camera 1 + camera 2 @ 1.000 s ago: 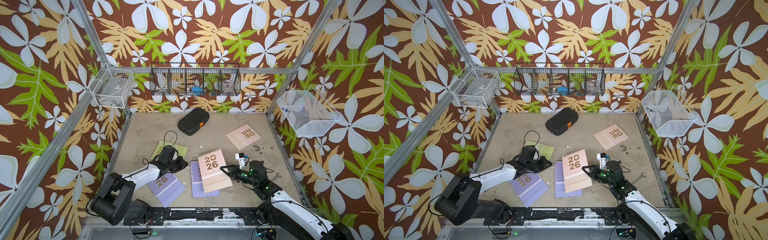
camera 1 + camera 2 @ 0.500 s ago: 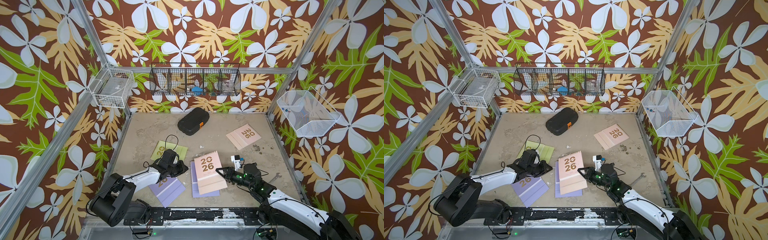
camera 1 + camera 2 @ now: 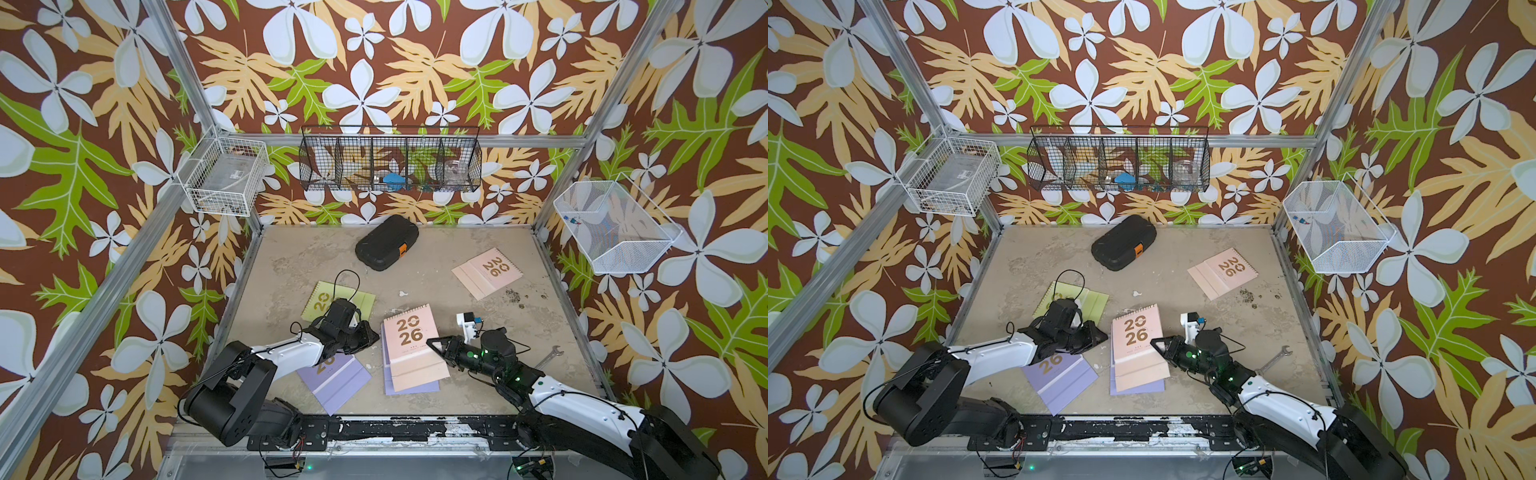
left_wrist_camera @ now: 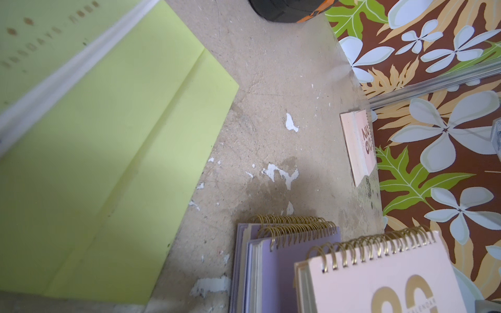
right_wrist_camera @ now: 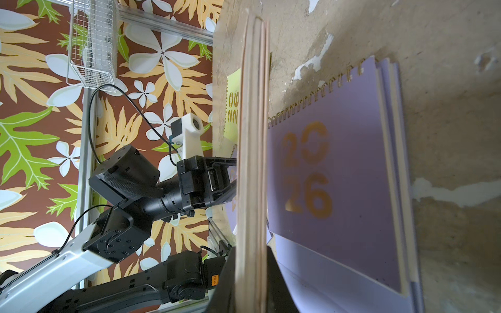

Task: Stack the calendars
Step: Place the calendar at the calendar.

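Desk (image 3: 299,257): worn beige top inside floral-papered walls; calendars scattered, not yet one pile.
Lilac stack (image 5: 339,176): two lilac calendars at the front edge, centre.
Pink calendar (image 3: 409,336): tilted over the lilac stack and skewed to it, spiral end toward the back edge.
Others: lilac calendar (image 3: 336,380) near the front-left corner; green calendar (image 3: 320,299) toward the left edge; far pink calendar (image 3: 486,272) toward the right edge, back half.
Risk, skew: released at this angle, the pink calendar would probably land crooked and overhang the lilac stack.
Risk, slip: the right claw (image 3: 435,348) pinches one edge only; the floppy cover may sag or slide out.
Risk, contact: the left claw (image 3: 370,336) sits just beside the stack's left edge; a sideways move could shove it.
Right arm: low, reaching in from the front-right corner, wrist rolled sideways.
Left arm: low, stretched from the front-left corner over the lilac calendar.
Right claw state: clamped on the pink calendar's right edge.
Left claw state: together, nothing seen in it.
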`<state>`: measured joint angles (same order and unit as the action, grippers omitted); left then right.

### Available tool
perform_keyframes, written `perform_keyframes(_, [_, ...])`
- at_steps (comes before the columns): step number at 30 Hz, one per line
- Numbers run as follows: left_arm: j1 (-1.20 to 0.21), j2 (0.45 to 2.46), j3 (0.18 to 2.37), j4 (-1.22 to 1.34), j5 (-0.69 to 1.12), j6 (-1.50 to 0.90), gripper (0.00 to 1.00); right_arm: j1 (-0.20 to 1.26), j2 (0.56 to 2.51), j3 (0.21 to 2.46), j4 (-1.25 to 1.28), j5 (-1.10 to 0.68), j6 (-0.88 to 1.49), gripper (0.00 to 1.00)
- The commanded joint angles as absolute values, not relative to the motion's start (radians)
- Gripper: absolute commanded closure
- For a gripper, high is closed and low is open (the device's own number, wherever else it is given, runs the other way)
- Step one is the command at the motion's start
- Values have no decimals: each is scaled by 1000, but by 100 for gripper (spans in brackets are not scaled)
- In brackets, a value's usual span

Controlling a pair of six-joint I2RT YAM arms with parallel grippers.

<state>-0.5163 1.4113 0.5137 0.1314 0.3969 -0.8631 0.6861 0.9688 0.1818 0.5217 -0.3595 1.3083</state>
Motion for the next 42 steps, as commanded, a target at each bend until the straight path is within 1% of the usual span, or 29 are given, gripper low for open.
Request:
perform_keyframes(1, [-520,1417,522,148,402,-864,85,689,981,178,623,-364,1318,84])
perform_keyframes(17, [-529,1431,537,148,402,-865,85,696,1057,170,683,-368,1316,83])
perform_keyframes(25, [-529,1434,541,147,401,-865,85,697,1078,167,680,-364,1311,77])
perform_keyframes(42, [-531,1447,554,152,399,-870,85,705,1112,180,566,-351,1276,71])
